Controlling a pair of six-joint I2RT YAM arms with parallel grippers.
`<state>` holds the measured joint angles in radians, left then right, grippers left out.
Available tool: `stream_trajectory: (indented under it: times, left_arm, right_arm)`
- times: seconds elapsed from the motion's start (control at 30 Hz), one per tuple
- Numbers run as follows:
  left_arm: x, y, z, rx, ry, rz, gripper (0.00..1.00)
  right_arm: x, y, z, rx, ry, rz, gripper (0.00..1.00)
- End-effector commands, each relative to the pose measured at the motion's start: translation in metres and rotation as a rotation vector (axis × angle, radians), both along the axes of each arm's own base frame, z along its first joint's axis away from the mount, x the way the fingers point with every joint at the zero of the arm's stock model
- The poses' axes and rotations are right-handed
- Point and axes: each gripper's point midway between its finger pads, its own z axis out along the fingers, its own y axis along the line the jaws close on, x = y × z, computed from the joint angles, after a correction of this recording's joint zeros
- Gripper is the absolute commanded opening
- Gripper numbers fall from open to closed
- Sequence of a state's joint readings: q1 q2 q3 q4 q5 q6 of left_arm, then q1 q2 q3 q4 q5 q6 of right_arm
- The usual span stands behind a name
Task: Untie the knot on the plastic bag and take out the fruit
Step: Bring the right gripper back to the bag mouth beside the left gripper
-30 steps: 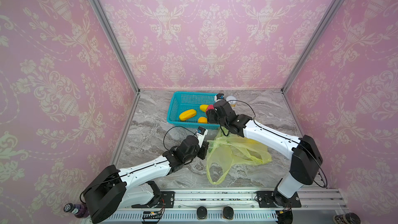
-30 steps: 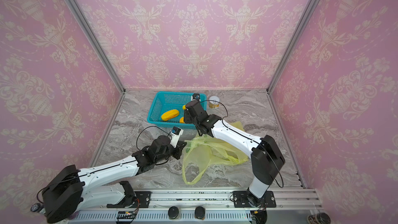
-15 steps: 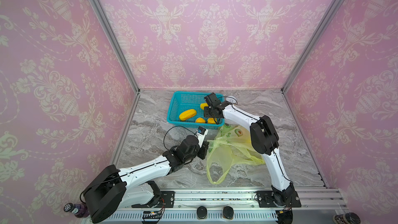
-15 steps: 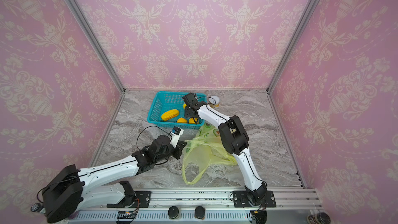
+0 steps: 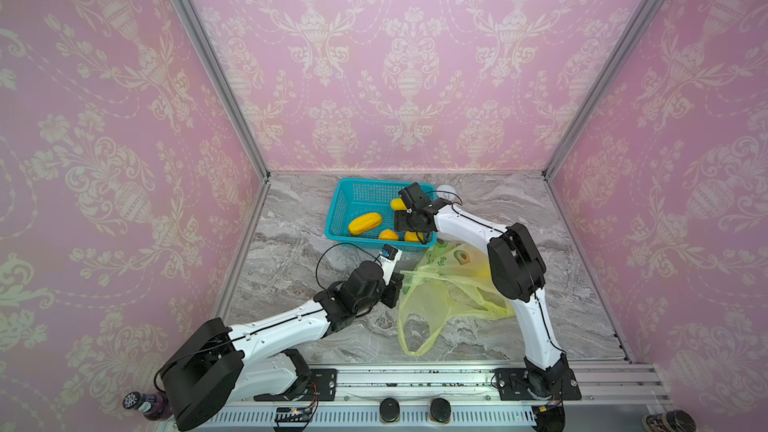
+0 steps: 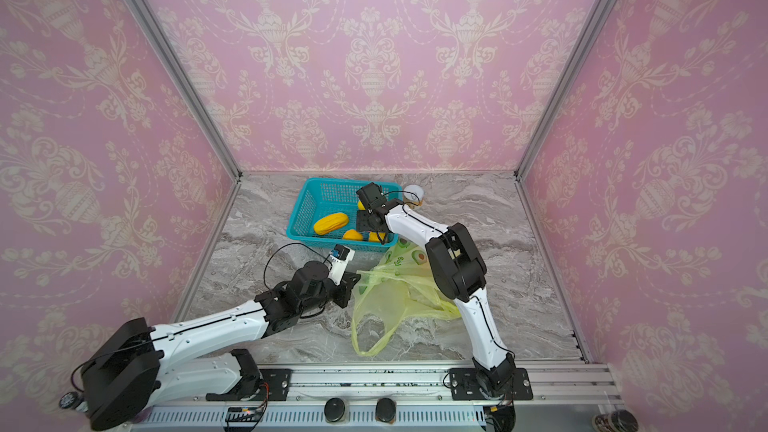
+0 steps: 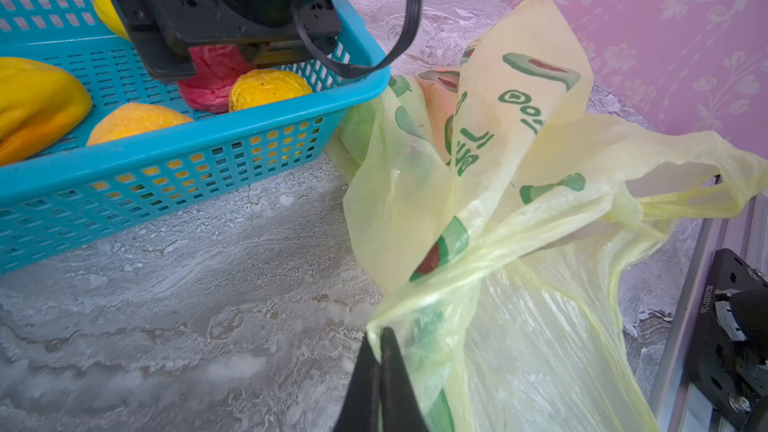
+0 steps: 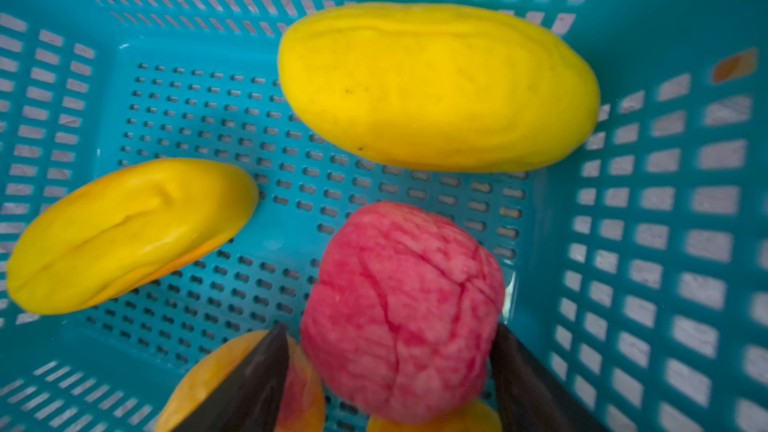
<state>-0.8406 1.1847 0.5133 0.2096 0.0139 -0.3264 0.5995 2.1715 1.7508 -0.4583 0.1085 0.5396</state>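
Translucent plastic bag (image 7: 519, 201) veils fruit (image 7: 434, 97) (outlines unclear).

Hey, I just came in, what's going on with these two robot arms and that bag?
The left gripper is shut on an edge of the plastic bag, which lies slack on the table beside the teal basket. The right gripper is down in the basket, jaws spread either side of a pink-red fruit. Several yellow and orange fruits already lie there.
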Motion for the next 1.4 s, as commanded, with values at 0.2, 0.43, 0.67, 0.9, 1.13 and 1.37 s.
stream_trajectory:
  times: [0.2,0.43,0.67,0.9,1.13,1.37]
  left_arm:
    - [-0.001,0.001,0.000,0.011,-0.015,-0.018,0.00]
    - [0.000,0.002,-0.001,0.016,-0.017,-0.011,0.00]
    - [0.001,0.005,-0.001,0.020,-0.019,0.003,0.00]
    - [0.001,0.005,-0.001,0.020,-0.018,0.005,0.00]
    - [0.001,0.005,-0.001,0.021,-0.016,0.005,0.00]
    - [-0.001,0.005,0.002,0.004,-0.015,0.002,0.00]
  right_arm:
    - [-0.065,-0.022,0.133,0.061,-0.275,0.033,0.87]
    - [-0.158,-0.053,0.172,0.099,-0.471,0.090,0.74]
    - [-0.227,-0.080,0.124,0.106,-0.515,0.177,0.50]
    - [-0.265,-0.064,0.079,0.123,-0.529,0.325,0.45]
    - [-0.265,-0.052,0.045,0.073,-0.481,0.344,0.41]
    - [-0.241,-0.083,0.020,-0.141,-0.462,0.153,0.42]
